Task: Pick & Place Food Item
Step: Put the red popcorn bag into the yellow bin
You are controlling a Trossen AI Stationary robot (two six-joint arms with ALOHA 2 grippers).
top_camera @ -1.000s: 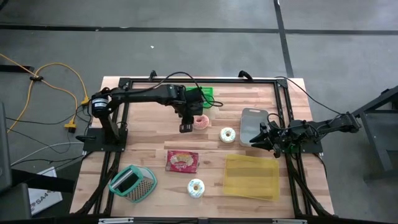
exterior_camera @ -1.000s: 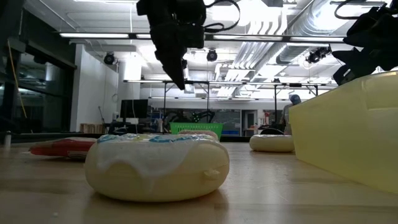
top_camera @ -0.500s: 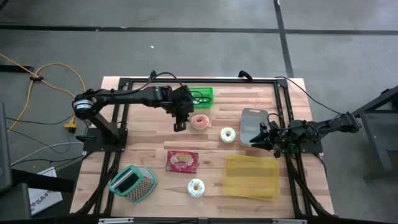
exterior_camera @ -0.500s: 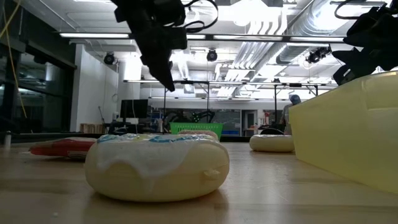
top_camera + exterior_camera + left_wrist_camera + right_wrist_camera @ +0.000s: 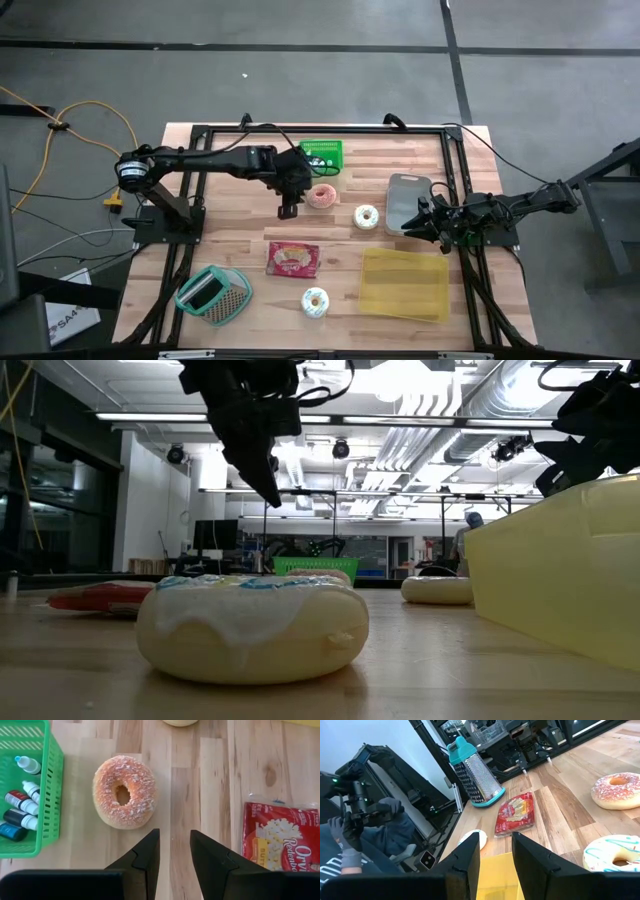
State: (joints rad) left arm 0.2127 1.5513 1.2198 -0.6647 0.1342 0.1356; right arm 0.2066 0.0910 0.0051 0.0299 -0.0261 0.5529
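A: Where is the left gripper point(image 5: 288, 208)?

B: It hangs above the table point(image 5: 250, 225), fingers apart and empty, just beside the pink donut point(image 5: 124, 791). Bare wood lies under it.

A: What stands around?

B: The green basket point(image 5: 35, 820) is near the donut, the popcorn bag point(image 5: 281, 837) on the other side. The right gripper point(image 5: 418, 224) waits, slightly parted and empty, at the grey tray point(image 5: 404, 196), near the yellow container point(image 5: 405, 284).

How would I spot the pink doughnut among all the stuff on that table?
Find the green basket at the table's far edge. Just in front of it lies the pink doughnut, beside the left pincer. The two other doughnuts are white-iced with blue stripes.
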